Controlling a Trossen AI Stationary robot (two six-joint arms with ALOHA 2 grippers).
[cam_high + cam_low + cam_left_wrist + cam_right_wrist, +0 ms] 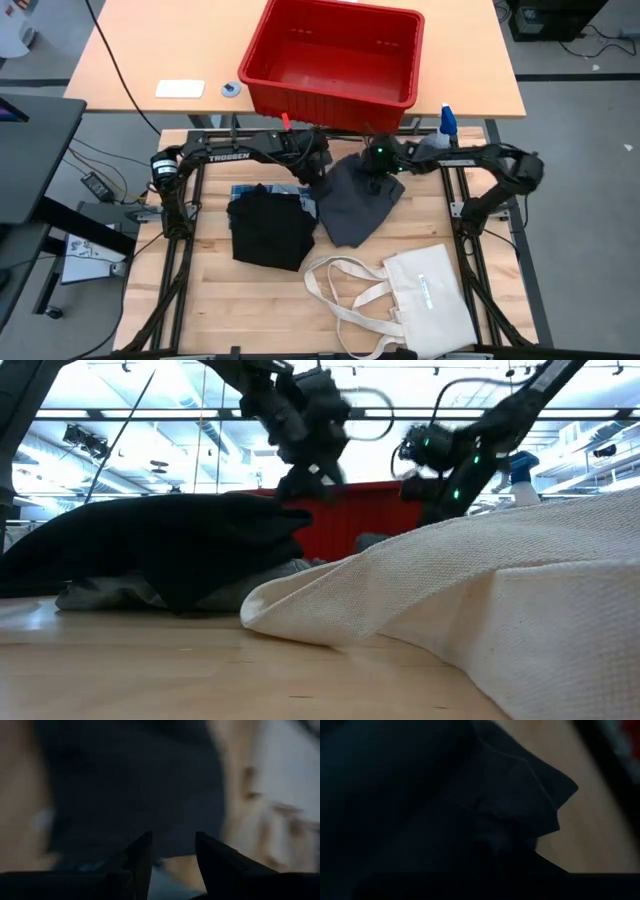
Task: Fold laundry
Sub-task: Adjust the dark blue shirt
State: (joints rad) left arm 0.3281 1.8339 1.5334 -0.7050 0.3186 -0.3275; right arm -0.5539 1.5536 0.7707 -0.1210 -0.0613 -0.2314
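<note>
One word, TROSSEN, marks the left arm (235,155); left jaws part-open, right jaws pinch dark grey piece (362,205).

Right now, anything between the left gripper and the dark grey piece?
Nothing visible. The left gripper hangs open above the table's far edge, right beside the dark grey piece. The right gripper is already on that garment's far edge, shut.

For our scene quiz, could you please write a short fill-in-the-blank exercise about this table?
1. The black garment lies to the ____ of the grey garment in the high view.
2. The bin behind the table is ____ in colour.
3. The right gripper is over the ____ garment.
4. The tote bag has long ____.

Missing: left; red; grey; handles
</note>
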